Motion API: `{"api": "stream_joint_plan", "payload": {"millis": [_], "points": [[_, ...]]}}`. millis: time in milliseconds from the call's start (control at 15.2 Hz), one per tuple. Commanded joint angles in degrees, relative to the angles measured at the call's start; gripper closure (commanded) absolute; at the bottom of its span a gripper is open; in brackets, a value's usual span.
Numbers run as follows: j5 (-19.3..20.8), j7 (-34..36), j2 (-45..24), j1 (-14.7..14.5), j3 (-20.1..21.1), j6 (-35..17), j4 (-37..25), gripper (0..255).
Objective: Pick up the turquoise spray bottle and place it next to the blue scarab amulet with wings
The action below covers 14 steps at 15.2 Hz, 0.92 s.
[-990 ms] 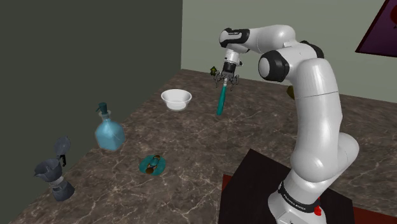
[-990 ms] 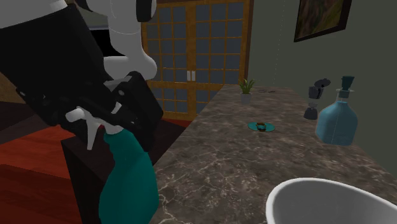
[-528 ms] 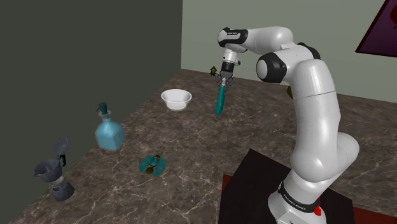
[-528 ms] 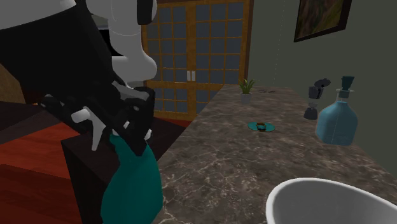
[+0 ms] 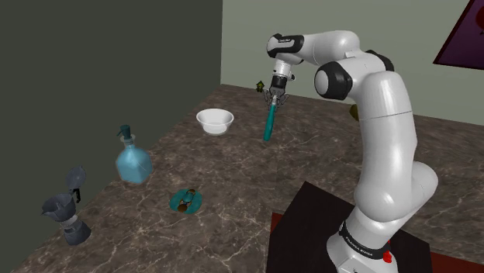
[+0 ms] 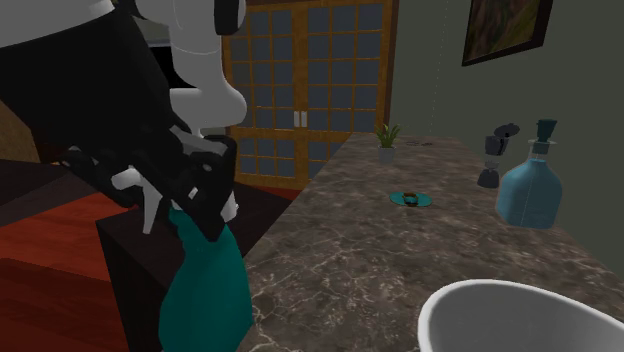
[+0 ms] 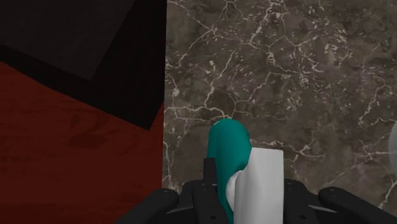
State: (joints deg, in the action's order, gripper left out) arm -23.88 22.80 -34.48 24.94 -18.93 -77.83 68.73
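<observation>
Gripper (image 5: pixel 273 96) closed on the white head of the teal spray bottle (image 5: pixel 268 124), we see | bottle stands below it on the marble counter (image 5: pixel 233 172) | scarab amulet (image 5: pixel 186 201) well apart.

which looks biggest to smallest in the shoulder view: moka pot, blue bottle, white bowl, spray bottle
1. grey moka pot and light blue bottle: about alike, and the pot is nearer the camera, so unranked.
2. white bowl.
3. turquoise spray bottle: slim, and far from the camera.
</observation>
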Motion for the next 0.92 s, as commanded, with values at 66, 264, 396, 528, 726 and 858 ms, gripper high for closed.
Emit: {"api": "stream_joint_plan", "payload": {"millis": [66,264,396,528,726,858], "points": [[0.18,0.25,-4.62,0.61,0.51,1.63,-1.11,255],[0.23,0.87,-4.36,0.98,0.64,3.66,-3.03,255],[0.20,1.28,-4.28,1.22,0.68,5.08,-4.46,255],[0.13,1.70,-4.29,1.47,0.69,6.55,-6.03,255],[-0.05,2.38,-4.45,1.93,0.77,8.86,-8.65,255],[-0.14,2.69,-4.59,2.16,0.83,9.90,-9.90,255]]}}
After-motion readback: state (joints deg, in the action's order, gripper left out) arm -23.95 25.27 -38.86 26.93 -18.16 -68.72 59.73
